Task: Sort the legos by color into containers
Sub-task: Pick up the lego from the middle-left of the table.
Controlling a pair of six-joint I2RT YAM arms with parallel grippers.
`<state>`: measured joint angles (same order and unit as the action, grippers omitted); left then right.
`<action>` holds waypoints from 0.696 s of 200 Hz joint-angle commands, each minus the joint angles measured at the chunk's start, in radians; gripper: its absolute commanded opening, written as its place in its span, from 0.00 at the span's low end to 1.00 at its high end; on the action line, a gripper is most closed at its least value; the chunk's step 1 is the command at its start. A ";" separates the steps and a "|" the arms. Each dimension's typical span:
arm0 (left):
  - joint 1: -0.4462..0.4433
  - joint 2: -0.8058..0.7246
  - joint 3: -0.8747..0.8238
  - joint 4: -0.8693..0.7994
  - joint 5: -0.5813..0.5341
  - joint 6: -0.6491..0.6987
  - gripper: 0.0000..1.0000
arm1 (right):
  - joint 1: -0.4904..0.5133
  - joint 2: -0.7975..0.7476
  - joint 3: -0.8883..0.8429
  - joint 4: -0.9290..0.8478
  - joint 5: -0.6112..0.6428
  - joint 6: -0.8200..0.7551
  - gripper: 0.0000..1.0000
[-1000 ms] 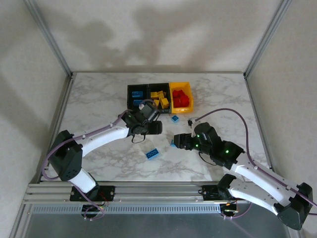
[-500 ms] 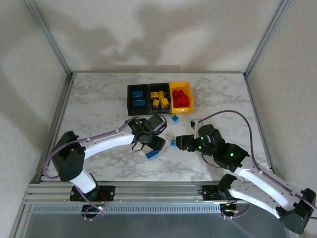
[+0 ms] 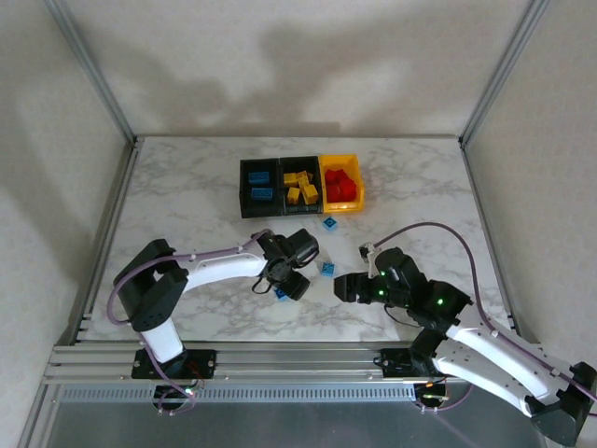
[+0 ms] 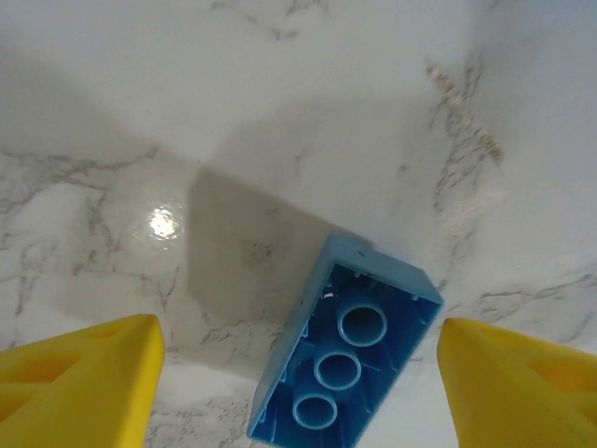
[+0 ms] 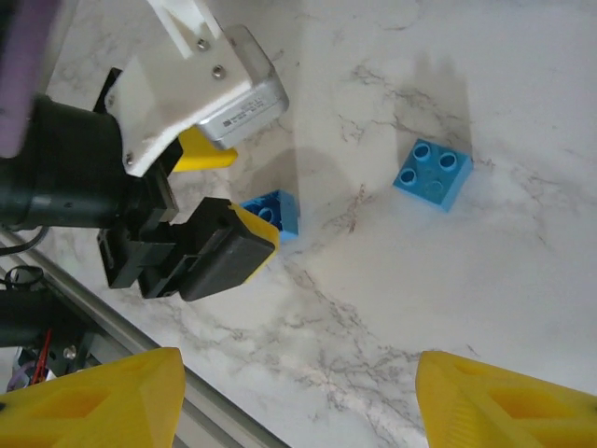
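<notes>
Underneath everything, a marble counter (image 3: pixel 187 187). Toward its far edge, a row of three joined containers (image 3: pixel 281 213):
- In the left black bin (image 3: pixel 259 212), blue legos (image 3: pixel 260 186).
- In the middle black bin (image 3: pixel 300 208), yellow legos (image 3: pixel 300 185).
- In the yellow-orange bin (image 3: pixel 359 182), red legos (image 3: pixel 341 185).

Nearer the arms, the left end effector (image 3: pixel 287 280), low over the counter. Open, with yellow fingers (image 4: pixel 79 378) on either side of an oblong blue lego (image 4: pixel 345 350) and clear of it. Lying there upside down, hollow tubes facing up. Just beside it, the right end effector (image 5: pixel 298 401), also open, gripping nothing. Near both, a square blue lego (image 5: pixel 432 175) on the counter, studs up. Just in front of the containers, another small blue lego (image 3: pixel 329 223).
</notes>
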<state>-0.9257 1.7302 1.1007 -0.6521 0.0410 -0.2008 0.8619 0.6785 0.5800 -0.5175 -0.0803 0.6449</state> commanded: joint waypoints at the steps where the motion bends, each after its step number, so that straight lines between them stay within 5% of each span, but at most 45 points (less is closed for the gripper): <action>1: -0.011 0.028 -0.012 0.001 0.026 0.028 0.77 | 0.009 -0.017 0.001 -0.003 -0.014 0.024 0.67; 26: -0.013 0.056 -0.015 0.003 0.035 0.028 0.72 | 0.009 -0.005 0.004 0.003 -0.003 0.016 0.67; 87: -0.013 0.043 0.007 -0.006 0.052 0.023 0.42 | 0.009 -0.010 0.004 0.008 0.025 0.021 0.67; 139: 0.082 -0.017 0.074 -0.027 -0.001 0.002 0.37 | 0.009 -0.024 0.008 0.003 0.065 0.036 0.67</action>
<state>-0.9100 1.7821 1.1164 -0.6498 0.0753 -0.1909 0.8619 0.6689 0.5800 -0.5163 -0.0509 0.6670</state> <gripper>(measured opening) 0.383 0.667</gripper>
